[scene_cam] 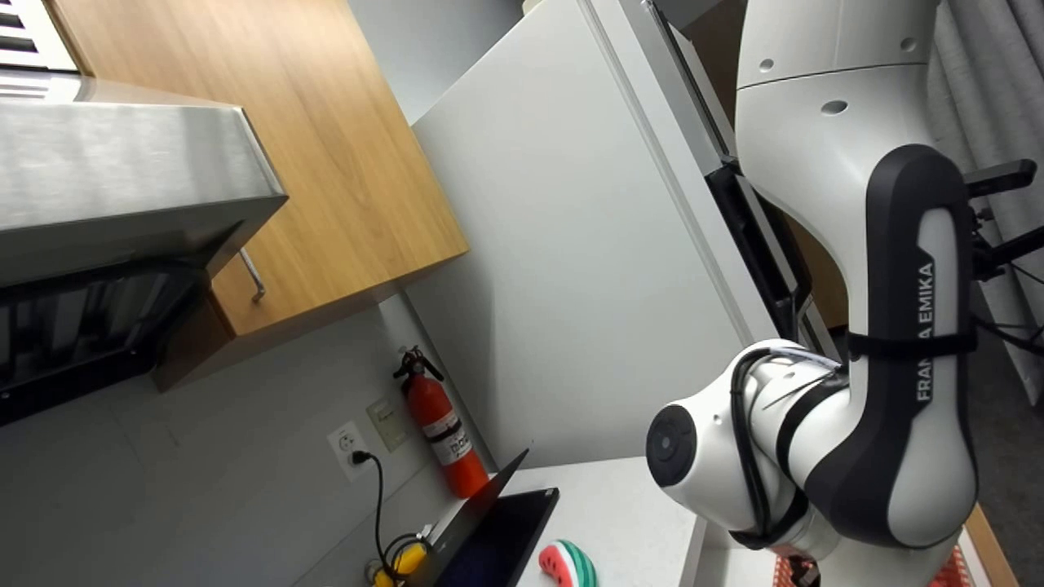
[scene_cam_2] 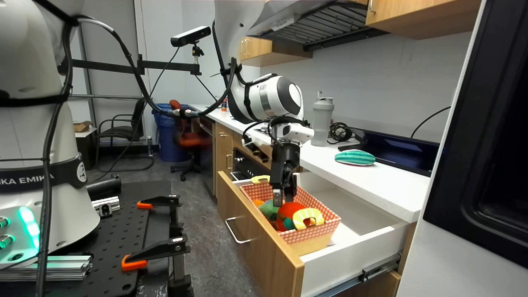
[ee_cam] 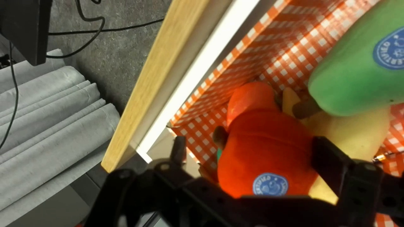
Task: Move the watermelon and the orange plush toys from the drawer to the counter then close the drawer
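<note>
While the watermelon (scene_cam_2: pixel 354 157) is placed on the counter (scene_cam_2: pixel 385 189), behind its front edge, a red-orange plush (ee_cam: pixel 266 154), presumably the orange, seems targeted for pickup in the drawer's (scene_cam_2: pixel 359 253) basket (scene_cam_2: pixel 311 237) beyond that edge; above it the hand (scene_cam_2: pixel 285 199) is poised, fingers (ee_cam: pixel 331 167) parted; clamping is needed.

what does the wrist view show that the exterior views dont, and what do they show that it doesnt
Only the wrist view: partly readable lettering on the round blue label of the red plush toy.
Only the exterior views: the watermelon plush on the counter, in both, and a fire extinguisher in an exterior view.
Shared: the checked basket and part of the drawer, and, in an exterior view too, the open gripper.
</note>
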Robot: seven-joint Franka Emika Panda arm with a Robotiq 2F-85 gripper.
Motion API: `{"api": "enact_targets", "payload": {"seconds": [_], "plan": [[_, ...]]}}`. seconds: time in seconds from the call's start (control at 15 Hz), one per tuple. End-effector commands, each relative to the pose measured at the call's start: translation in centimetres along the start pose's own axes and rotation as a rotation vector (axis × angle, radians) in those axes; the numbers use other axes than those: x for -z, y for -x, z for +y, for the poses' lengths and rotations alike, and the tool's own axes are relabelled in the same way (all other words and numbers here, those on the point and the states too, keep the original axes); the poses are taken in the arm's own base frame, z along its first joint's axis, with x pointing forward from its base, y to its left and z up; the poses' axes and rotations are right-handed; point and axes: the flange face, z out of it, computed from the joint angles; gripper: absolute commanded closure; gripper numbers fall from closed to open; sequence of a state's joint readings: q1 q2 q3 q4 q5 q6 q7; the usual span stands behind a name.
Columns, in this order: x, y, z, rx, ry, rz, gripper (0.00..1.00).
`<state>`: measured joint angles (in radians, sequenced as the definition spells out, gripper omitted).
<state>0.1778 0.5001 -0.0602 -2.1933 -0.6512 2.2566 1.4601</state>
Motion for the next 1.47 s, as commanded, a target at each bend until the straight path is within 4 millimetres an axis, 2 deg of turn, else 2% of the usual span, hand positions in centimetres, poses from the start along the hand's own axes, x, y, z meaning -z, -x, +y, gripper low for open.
{"api": "enact_targets", "payload": {"seconds": [0.0, 0.4, 0.47, 0.53, 0.87, 1.07, 1.2, 1.4], "plan": [[-0.8, -0.6, -0.6, -0.027, 0.010, -0.013, 0.00], [-1.5, -1.1, -0.9, -0.014, 0.012, -0.006, 0.00], [-1.6, -1.2, -0.9, -0.011, 0.012, -0.004, 0.25], [-1.7, -1.2, -1.0, -0.008, 0.011, -0.002, 0.26], [-1.8, -1.0, -0.9, 0.007, 0.006, -0.001, 0.66], [-1.7, -0.9, -0.9, 0.015, 0.006, 0.002, 0.86], [-1.2, -0.9, -0.9, 0.023, 0.005, 0.008, 0.98], [0.7, -0.6, -0.9, 0.058, -0.014, 0.031, 0.96]]}}
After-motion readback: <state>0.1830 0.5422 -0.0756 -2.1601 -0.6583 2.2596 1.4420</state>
